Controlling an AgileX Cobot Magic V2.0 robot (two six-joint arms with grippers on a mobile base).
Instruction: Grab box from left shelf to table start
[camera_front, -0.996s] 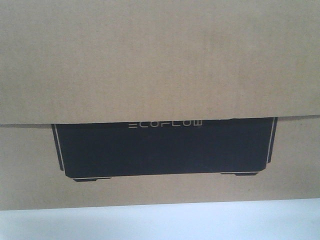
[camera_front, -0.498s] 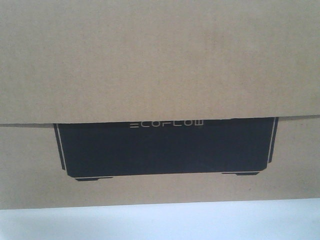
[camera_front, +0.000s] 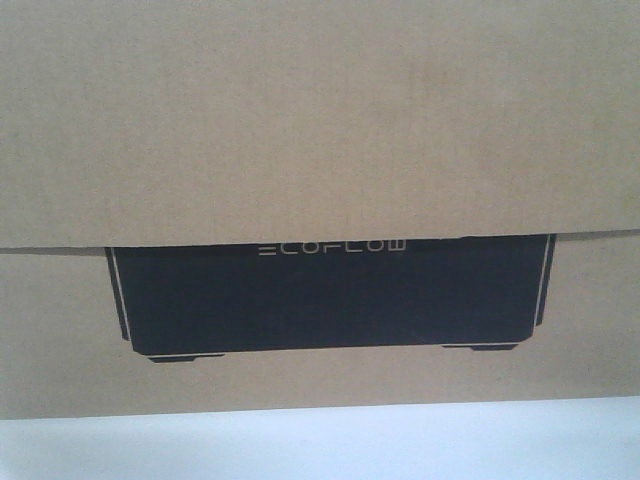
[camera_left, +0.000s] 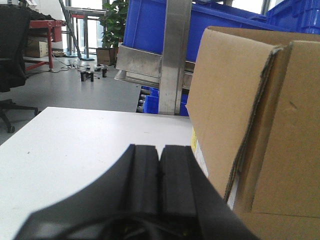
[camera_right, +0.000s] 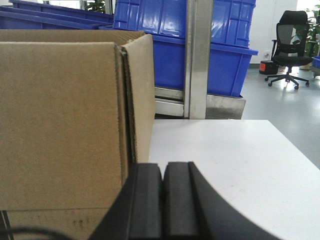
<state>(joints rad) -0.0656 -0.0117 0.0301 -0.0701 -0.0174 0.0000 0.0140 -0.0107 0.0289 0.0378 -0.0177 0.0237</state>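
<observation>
Front view: your cardboard box (camera_front: 320, 130), black ECOFLOW panel (camera_front: 330, 295) facing near, stands on the white bench (camera_front: 320, 445).
Left wrist: left end effector (camera_left: 159, 160) closed, empty, left of the box; far behind, shelf upright (camera_left: 175, 55), blue bins (camera_left: 150, 25).
Right wrist: right end effector (camera_right: 163, 180) closed, empty, right of the box.

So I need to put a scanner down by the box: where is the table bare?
Bare white table lies left of the box, reaching back to the shelf post, and likewise on its right side. A thin strip shows in front. Each shut gripper, left and right, sits beside a box wall, crowding that edge.
</observation>
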